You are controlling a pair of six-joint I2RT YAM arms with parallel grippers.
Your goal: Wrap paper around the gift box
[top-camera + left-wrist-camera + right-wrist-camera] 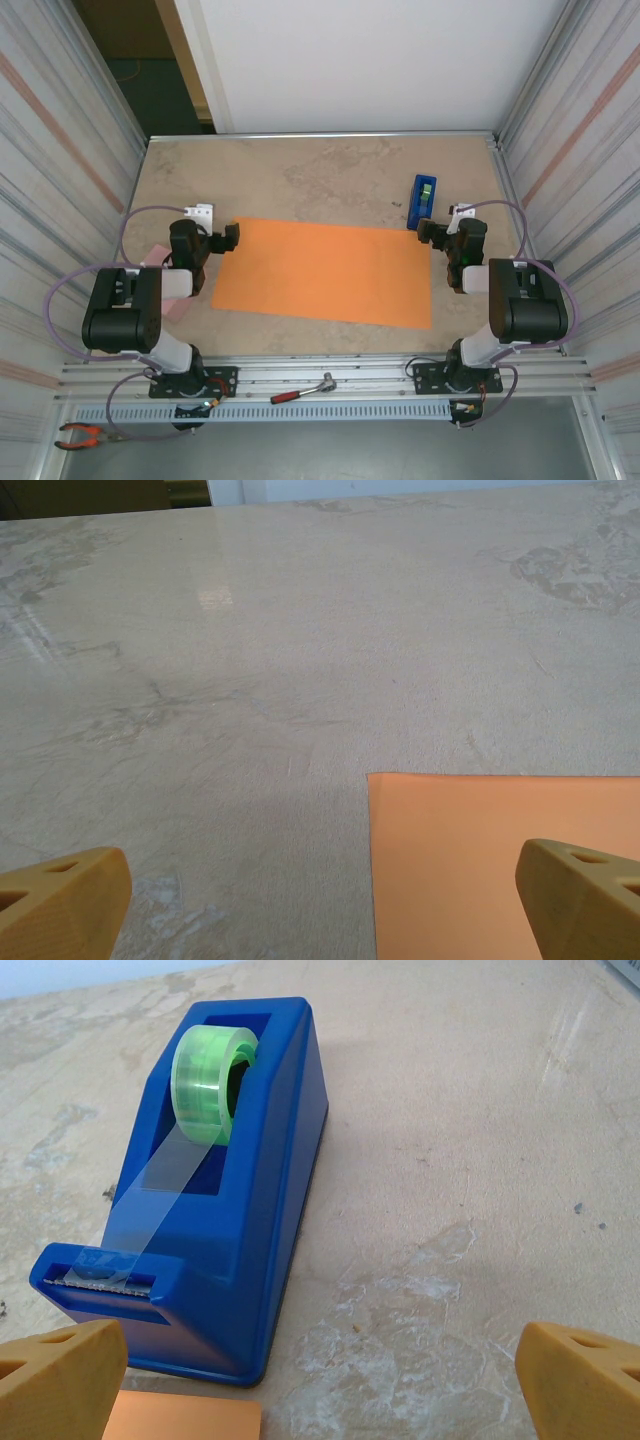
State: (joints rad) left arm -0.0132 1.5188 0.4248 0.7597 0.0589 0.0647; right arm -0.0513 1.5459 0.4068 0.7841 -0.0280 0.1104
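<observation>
On the ribbed metal frame [350,385] at the near edge lay a red-handled tool [303,390] and orange-handled pliers [80,435]. Past it, the pale pink box [156,257] sat on the counter [330,175], mostly hidden under the left arm [125,310], just beside the left edge of the paper [325,270] and off it. The paper, a flat, matte, bright orange rectangle, lay between the arms. The left gripper [320,905] hung released over the sheet's far left corner, its blunt amber fingers [60,905] wide apart and empty. The right gripper [320,1375] was likewise spread and empty, just short of a glossy blue wedge-shaped dispenser [215,1190] carrying a translucent green tape roll [212,1065]. The counter was beige, mottled and stone-like.
</observation>
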